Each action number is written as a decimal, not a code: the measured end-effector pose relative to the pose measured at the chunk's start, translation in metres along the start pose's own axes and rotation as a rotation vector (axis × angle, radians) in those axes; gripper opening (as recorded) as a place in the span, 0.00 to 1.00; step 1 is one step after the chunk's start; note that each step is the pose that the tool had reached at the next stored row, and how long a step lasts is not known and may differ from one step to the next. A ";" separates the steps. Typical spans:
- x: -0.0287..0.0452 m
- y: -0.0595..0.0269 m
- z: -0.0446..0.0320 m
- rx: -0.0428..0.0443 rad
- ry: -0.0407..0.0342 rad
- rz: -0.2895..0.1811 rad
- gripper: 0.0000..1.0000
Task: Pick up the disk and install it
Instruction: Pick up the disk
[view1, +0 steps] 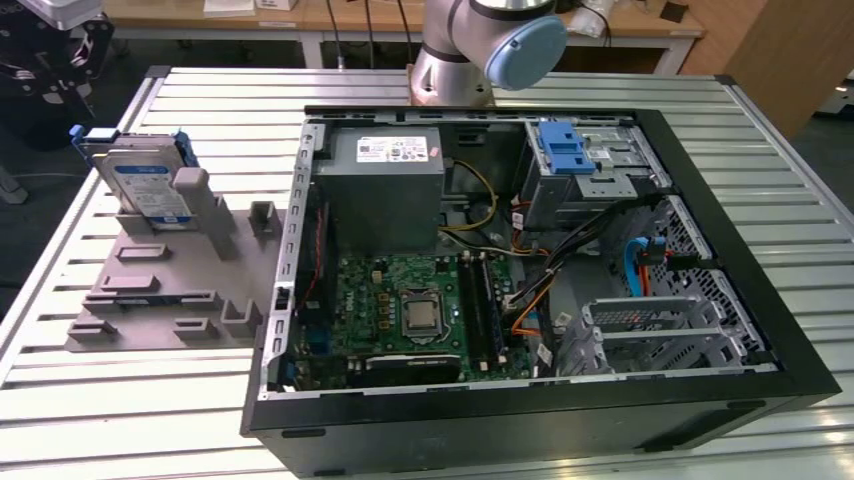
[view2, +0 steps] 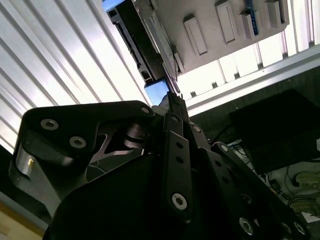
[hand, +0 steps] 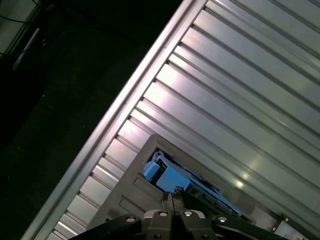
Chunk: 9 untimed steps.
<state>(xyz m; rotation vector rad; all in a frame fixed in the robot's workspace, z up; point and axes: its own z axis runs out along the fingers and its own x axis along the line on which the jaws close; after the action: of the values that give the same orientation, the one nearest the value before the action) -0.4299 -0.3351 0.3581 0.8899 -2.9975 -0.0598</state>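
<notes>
The disk (view1: 140, 180) stands on its edge in the gray holder (view1: 160, 290). In both wrist views the gripper (hand: 175, 192) (view2: 172, 97) points at the blue end of the disk (hand: 172, 177) (view2: 156, 91), not touching it. Its fingers are pressed together and hold nothing. The disk's long thin edge runs along the holder (hand: 130, 192). The open computer box (view1: 534, 250) sits beside the holder. I think nothing blocks the way.
</notes>
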 end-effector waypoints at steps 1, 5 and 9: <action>0.0001 0.0001 0.0000 0.0000 0.0001 -0.002 0.11; 0.0002 0.0001 0.0000 0.0000 0.0005 -0.011 0.11; 0.0003 0.0002 0.0000 0.0000 0.0008 -0.021 0.11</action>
<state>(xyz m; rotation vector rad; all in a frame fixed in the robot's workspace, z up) -0.4302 -0.3351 0.3581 0.9209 -2.9877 -0.0596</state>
